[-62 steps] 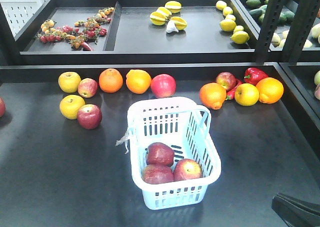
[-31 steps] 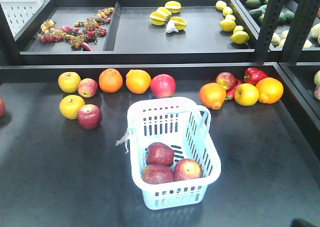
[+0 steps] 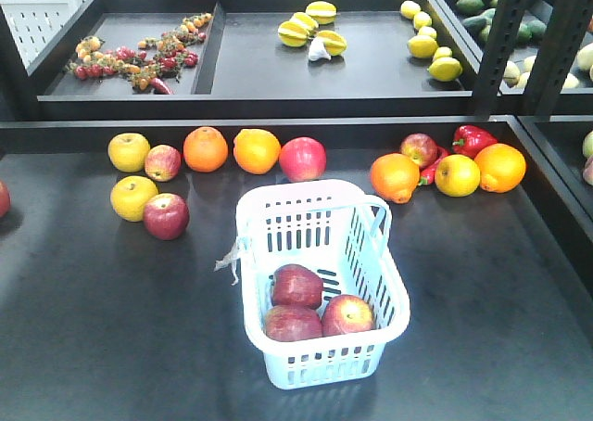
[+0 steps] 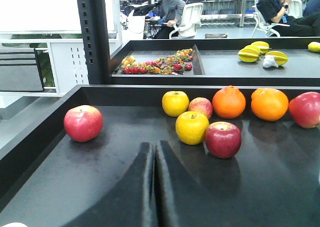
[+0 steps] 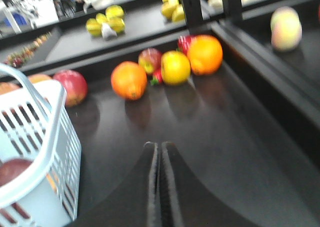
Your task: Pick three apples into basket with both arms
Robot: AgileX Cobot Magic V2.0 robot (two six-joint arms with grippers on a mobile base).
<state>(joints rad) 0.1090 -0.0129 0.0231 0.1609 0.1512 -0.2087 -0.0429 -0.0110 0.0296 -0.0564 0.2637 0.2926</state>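
Black wedge fingers fill the bottom centre of both wrist views: on the left gripper (image 4: 154, 187) I read the jaws as pressed together with nothing between them, and on the right gripper (image 5: 160, 187) the same, though that picture is smeared. Neither arm appears in the front view, so I judge both are parked low and clear of the work.

Lower centre of the front view, the basket (image 3: 380, 282) sits on the dark shelf (image 3: 111, 347) with its handle folded toward the far rim, which leaves the mouth unobstructed. Three dark red apples (image 3: 296, 286) lie in its near end, touching one another. On that count I judge the task complete, which would explain the idle, shut fingers.

Farther back, left of the basket, a spare red apple (image 3: 166, 216) rests against a yellow apple (image 3: 133, 197). Along the rear wall runs a row including oranges (image 3: 205, 148); right of centre, a red pepper (image 3: 473, 140) lies among more fruit.

Farthest, the upper tray (image 3: 371, 78) holds star fruit (image 3: 306, 27) and lemons (image 3: 435, 55)
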